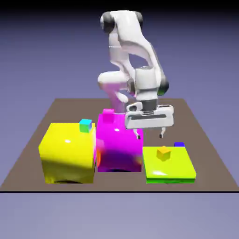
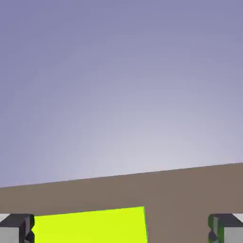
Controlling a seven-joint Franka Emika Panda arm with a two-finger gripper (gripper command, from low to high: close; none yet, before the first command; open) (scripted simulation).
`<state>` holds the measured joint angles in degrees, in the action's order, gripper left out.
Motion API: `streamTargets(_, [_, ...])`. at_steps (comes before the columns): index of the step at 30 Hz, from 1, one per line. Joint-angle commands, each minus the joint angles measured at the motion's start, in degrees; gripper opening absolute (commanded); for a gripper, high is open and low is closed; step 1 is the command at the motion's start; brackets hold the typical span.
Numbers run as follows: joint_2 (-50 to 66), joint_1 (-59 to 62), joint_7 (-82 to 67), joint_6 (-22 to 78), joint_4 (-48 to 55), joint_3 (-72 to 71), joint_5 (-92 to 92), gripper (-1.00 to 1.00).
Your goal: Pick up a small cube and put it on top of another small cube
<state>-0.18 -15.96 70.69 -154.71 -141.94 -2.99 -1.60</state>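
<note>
Brown tabletop (image 1: 28,168) lies before a plain blue-violet backdrop, with a white robot arm (image 1: 133,37) at its far side. The gripper (image 1: 150,136) hangs above the table, its jaws wide apart with nothing between them. Toward the exterior view's right, a flat yellow-green block (image 1: 170,168) carries the small orange-yellow cube (image 1: 163,153). The small dark blue cube (image 1: 179,144) shows just past that block's far edge, partly hidden by it. Toward the exterior view's left, a big yellow block (image 1: 68,154) and a big magenta block (image 1: 119,144) appear with a tiny cyan cube (image 1: 85,125) and a tiny magenta cube (image 1: 108,115).
</note>
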Motion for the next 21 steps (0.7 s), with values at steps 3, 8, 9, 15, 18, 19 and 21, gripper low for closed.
streamTargets(3, [6.23, -1.41, 6.47, 3.02, 3.27, -2.25, 0.09, 0.0])
streamTargets(8, [6.84, 2.38, 9.6, 3.91, -0.11, -11.58, 0.87, 0.0])
streamTargets(9, [6.58, 3.4, 9.93, 3.93, -1.13, -13.66, 1.05, 0.0])
streamTargets(15, [5.06, 9.53, 11.93, 4.05, -7.21, -26.12, 2.12, 0.0])
streamTargets(18, [5.09, 12.34, 13.96, 4.05, -9.53, -32.28, 2.78, 0.0])
streamTargets(19, [6.49, 12.86, 16.45, 3.94, -9.05, -34.21, 3.2, 0.0])
streamTargets(21, [9.29, 13.89, 21.44, 3.74, -8.09, -38.09, 4.05, 0.0])
